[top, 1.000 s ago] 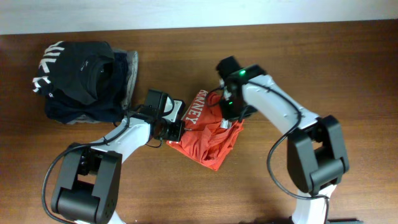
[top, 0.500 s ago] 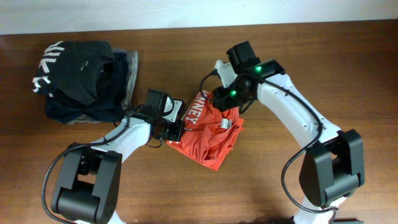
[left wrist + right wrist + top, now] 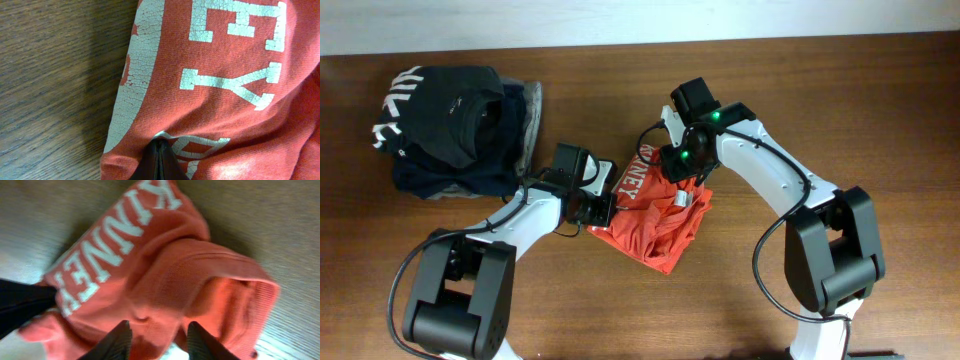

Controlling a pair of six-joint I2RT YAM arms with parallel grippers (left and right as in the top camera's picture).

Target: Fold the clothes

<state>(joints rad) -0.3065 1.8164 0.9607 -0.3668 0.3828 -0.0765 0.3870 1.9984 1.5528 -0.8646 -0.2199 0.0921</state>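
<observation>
The shirt lies crumpled mid-table, and the left gripper is clamped tight on its 9 o'clock edge. The right gripper hangs over the 12 o'clock side, its 2 fingers apart above bunched fabric. A dark pile sits out at 10 o'clock.

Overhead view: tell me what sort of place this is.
Probably a robot test bench set up for laundry folding, not a home: a left arm and a right arm reach over a wooden table to an orange-red T-shirt, with a pile of dark garments nearby.
</observation>
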